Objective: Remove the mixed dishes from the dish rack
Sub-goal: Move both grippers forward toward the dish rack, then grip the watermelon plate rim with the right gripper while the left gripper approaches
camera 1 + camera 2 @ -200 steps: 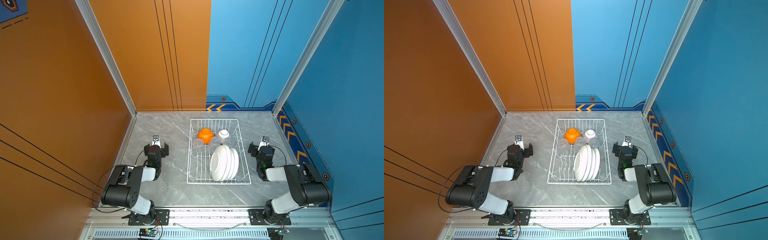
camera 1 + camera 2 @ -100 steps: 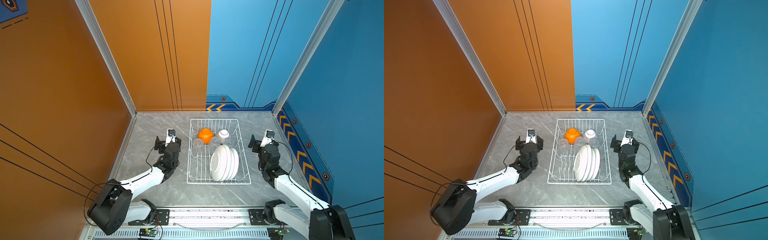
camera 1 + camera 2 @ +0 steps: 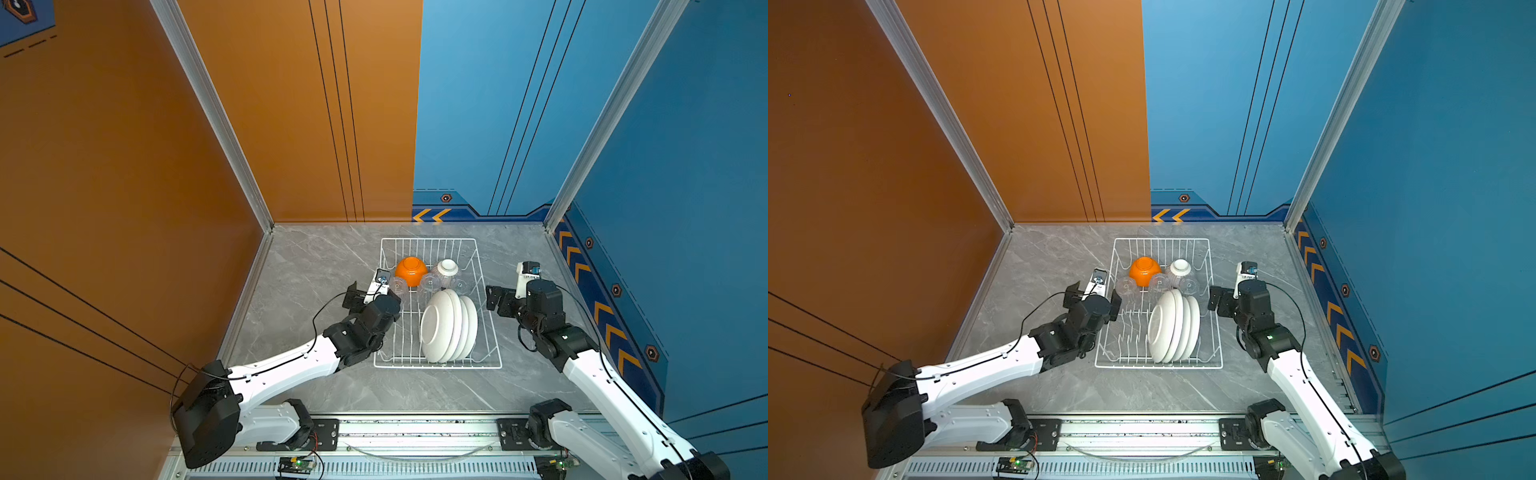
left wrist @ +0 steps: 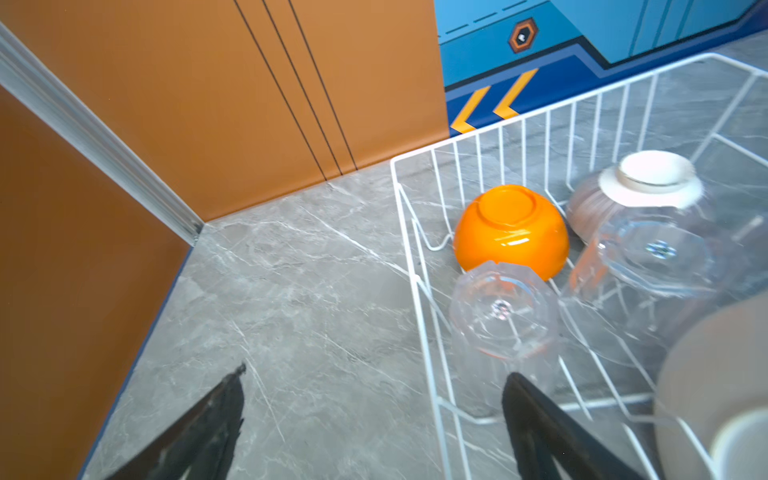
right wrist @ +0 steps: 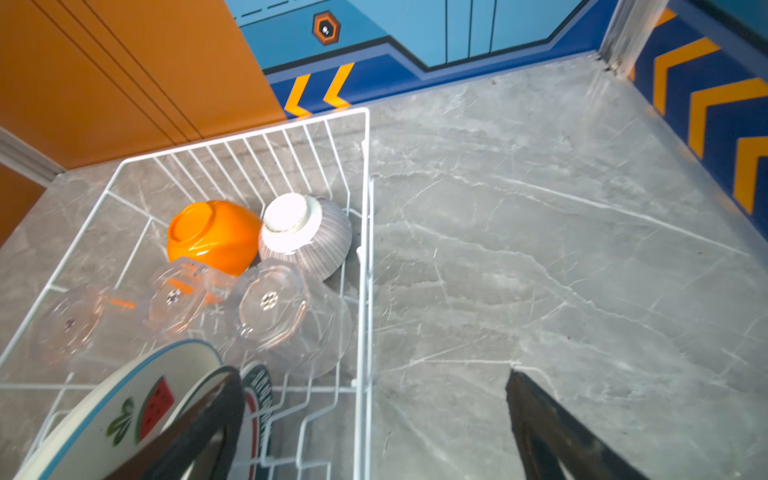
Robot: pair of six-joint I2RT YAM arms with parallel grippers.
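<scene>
The white wire dish rack holds upright white plates, one with a teal rim. At its far end lie an upturned orange bowl, a white ribbed bowl and clear glass cups. My left gripper is open and empty, straddling the rack's left rim just short of a cup. My right gripper is open and empty, at the right rim, beside the plates.
Grey marble tabletop lies bare on both sides of the rack. An orange wall closes the left, a blue wall the right, and the back wall is half orange, half blue. The arms' base rail runs along the front edge.
Both arms have unfolded and reached forward and inward, from beside the rack's near half up to its side rims. Both grippers stay open; the dishes have not moved.
</scene>
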